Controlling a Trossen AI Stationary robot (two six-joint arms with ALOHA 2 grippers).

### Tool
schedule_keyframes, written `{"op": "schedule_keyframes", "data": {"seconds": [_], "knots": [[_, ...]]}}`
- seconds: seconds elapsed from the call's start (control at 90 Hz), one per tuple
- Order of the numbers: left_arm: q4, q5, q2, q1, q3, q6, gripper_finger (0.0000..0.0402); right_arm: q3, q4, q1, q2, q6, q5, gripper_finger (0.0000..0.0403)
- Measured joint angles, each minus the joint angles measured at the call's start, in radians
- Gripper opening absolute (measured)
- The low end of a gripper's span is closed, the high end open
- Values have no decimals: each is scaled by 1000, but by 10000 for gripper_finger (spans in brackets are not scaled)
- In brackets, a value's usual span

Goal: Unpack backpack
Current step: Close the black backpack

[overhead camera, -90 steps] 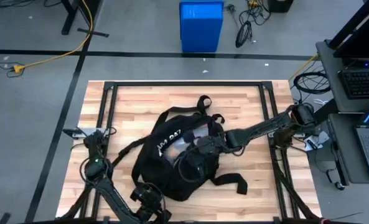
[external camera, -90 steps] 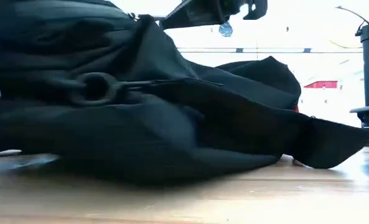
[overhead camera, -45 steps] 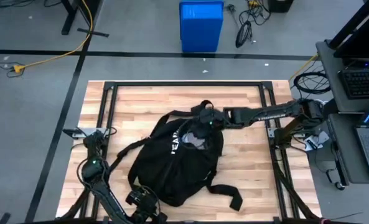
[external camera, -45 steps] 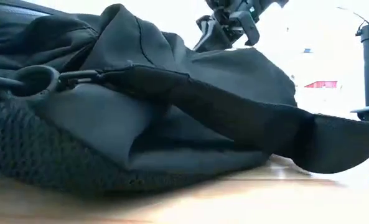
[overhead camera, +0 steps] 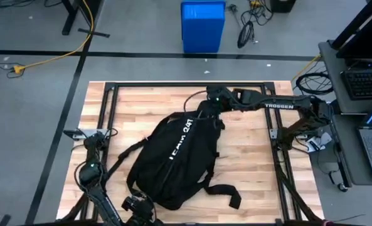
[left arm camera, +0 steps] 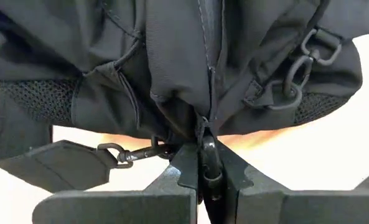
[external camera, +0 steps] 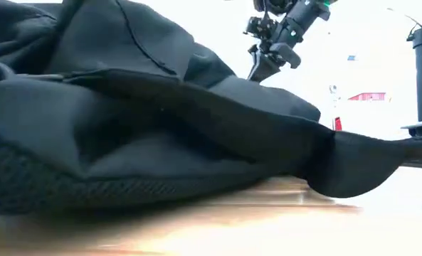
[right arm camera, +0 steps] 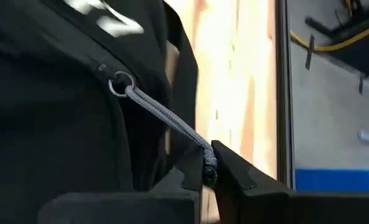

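The black backpack [overhead camera: 173, 157] with white lettering lies stretched across the middle of the wooden table, its lower end near and its upper end far. A loose strap [overhead camera: 226, 191] trails off it onto the wood at the near right. My right gripper [overhead camera: 212, 100] is raised above the bag's far end, shut on a grey zipper cord [right arm camera: 165, 121]. At the bag's near end my left gripper [overhead camera: 137, 204] is shut on a black clip at the bag's bottom. In the low view the bag [external camera: 125, 128] fills the foreground, with my right gripper [external camera: 267, 53] behind it. My left gripper pinches the black clip at the backpack's near bottom end between its two fingers, at the lower end of a centre seam or zipper line [left arm camera: 204, 144]. The fingers come level from the table's near side. The bag's bottom lies on the table. My right gripper pinches the free end of the grey zipper cord [right arm camera: 207, 163] between its fingertips. The cord runs straight and taut to the metal ring [right arm camera: 119, 84] of the slider on the bag. The gripper is above the bag's far end, clear of the table.
A black metal frame [overhead camera: 186, 85] borders the table. Bare wood [overhead camera: 255, 150] lies to the right of the bag. On the floor beyond the far edge is a blue bin [overhead camera: 202, 25]. A desk with a keyboard and laptop [overhead camera: 367, 125] sits past the right edge.
My right gripper, shut on the cord, has gone from over the bag's middle toward the far edge and up. The bag's far end has followed it, so the bag lies longer and flatter. The pale opening seen before no longer shows. My left gripper has kept its hold at the near end.
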Motion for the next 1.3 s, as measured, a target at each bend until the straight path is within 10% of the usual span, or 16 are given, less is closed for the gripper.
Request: {"op": "schedule_keyframes", "data": {"seconds": [0.678, 1.3], "knots": [[-10, 43, 0, -40, -1, -52, 2, 0, -82, -424, 2, 50, -184, 0], [-3, 56, 0, -45, -1, -70, 1, -1, -120, -502, 21, 93, -291, 0]]}}
